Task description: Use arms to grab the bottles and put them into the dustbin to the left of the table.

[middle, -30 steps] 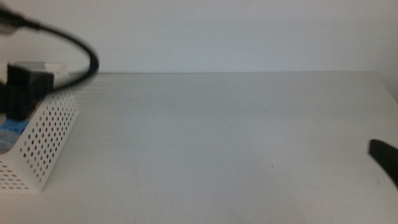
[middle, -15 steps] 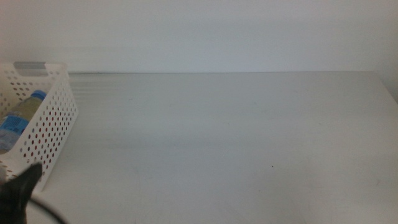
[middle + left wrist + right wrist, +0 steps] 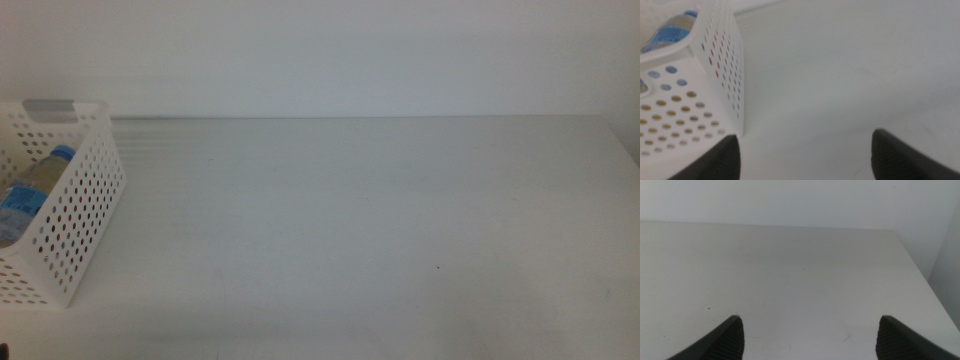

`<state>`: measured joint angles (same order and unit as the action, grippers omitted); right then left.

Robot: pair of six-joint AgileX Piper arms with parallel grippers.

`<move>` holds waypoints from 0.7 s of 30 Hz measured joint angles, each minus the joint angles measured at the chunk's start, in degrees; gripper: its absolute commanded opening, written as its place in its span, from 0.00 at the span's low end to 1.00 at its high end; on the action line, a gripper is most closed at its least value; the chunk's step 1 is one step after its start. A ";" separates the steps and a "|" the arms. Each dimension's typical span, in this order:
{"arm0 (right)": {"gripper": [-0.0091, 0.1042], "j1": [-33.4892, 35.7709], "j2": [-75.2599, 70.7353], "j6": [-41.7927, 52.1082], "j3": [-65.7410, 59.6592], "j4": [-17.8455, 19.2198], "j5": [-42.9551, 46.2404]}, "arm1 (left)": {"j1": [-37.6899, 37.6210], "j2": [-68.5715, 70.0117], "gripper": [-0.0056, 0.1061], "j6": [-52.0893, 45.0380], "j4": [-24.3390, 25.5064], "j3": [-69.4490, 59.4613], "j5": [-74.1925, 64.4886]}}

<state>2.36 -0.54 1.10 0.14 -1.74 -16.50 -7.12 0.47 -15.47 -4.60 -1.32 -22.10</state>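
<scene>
Illumination is even, diffuse and bright in all three views; no single source is identifiable. The desk [image 3: 360, 220] reads as flat pale grey-white with low contrast and no glare. Shadows are faint: a soft one beside the dustbin [image 3: 82, 215] in the middle view. Overall sharpness is poor, with soft edges throughout. In the wrist views the left end effector [image 3: 805, 155] and right end effector [image 3: 807, 337] are dark, blurred and out of focus.

The dustbin [image 3: 70, 200] is cut off at the frame edge, its perforated wall only partly hiding the bottle [image 3: 30, 190].
</scene>
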 measured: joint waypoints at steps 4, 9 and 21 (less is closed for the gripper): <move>0.75 0.00 -0.05 0.00 -0.07 0.00 0.14 | 1.03 0.24 0.78 0.00 0.00 -0.28 1.08; 0.75 0.00 -0.05 0.00 -0.14 0.00 0.14 | 3.31 0.30 0.78 0.00 -0.05 -0.34 1.96; 0.75 0.00 -0.05 0.00 -0.14 0.00 0.14 | 7.66 0.30 0.78 0.00 -0.41 -0.39 1.96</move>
<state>2.36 -0.59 1.10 0.00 -1.74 -16.36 0.54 0.77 -15.47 -5.02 -1.70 -20.13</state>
